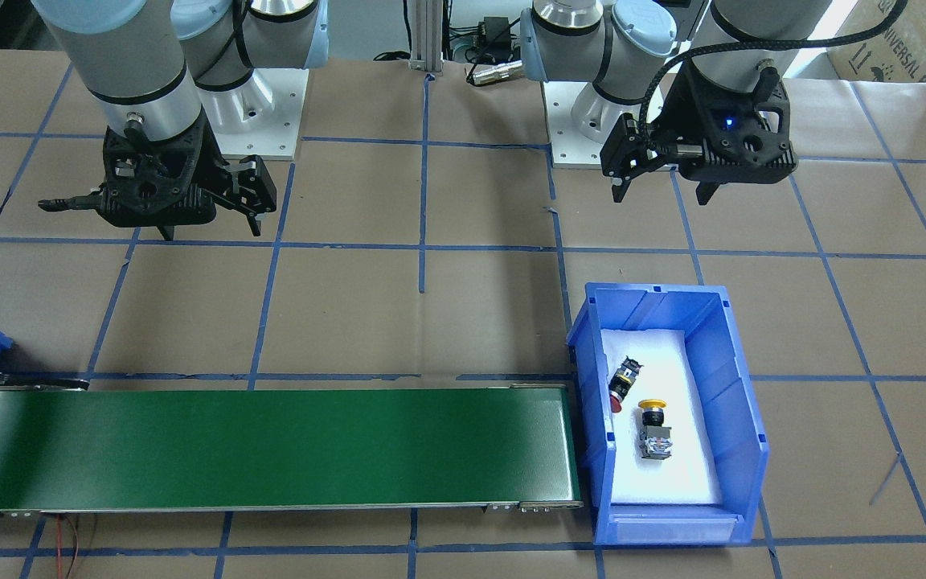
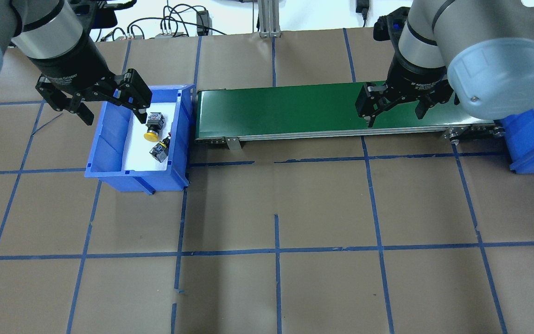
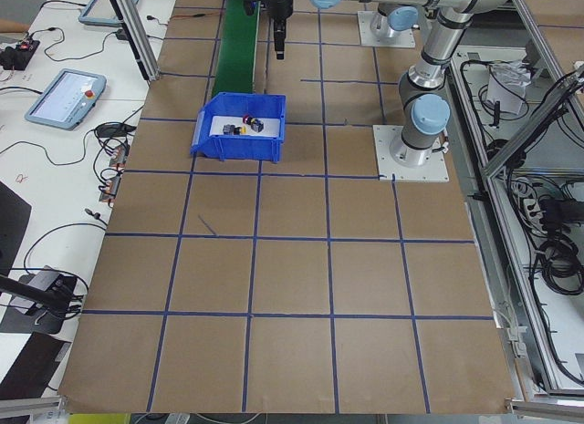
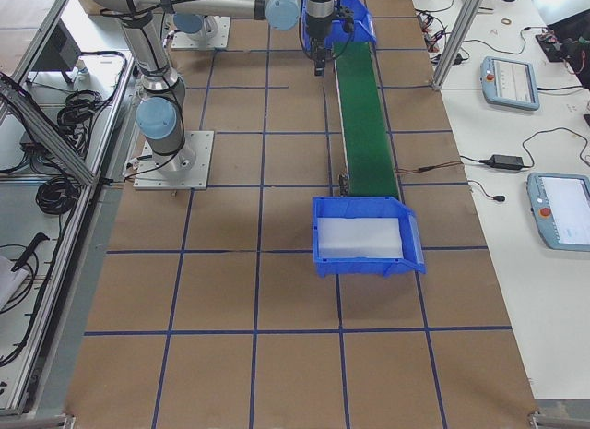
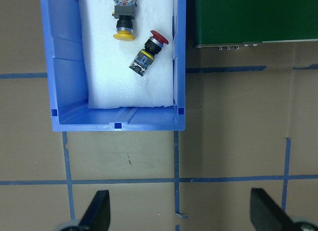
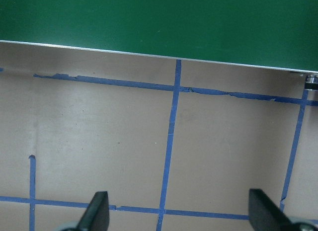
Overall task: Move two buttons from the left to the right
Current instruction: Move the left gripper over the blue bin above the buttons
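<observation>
**A:** What carries it all?

**B:** A tabletop (image 2: 322, 208) in brown paper, gridded with blue tape. Along its far side runs a long green conveyor belt (image 2: 295, 111).

**A:** And at the ends of the belt?

**B:** A blue bin (image 2: 109, 139) stands just beside the belt's end on the robot's left, lined with white foam. A second blue bin (image 4: 369, 267), also padded white, sits at the belt's other end.

**A:** Where are the arms?

**B:** The left claw (image 1: 661, 191) hangs high above the first bin, at the belt's left end. Its fingers are spread wide with nothing between them. The right claw (image 2: 394, 114) hangs near the middle of the belt's length, on the robot's side of the belt. Its fingers are also spread wide and hold nothing.

**A:** The buttons?

**B:** Both lie on their sides on the foam of the bin at the belt's left end. The red button (image 1: 624, 382) lies nearer the belt, its cap close to the belt-side wall. The yellow button (image 1: 654, 425) lies just beside it, farther from the belt. They are close together, but I cannot tell whether they touch.
</observation>
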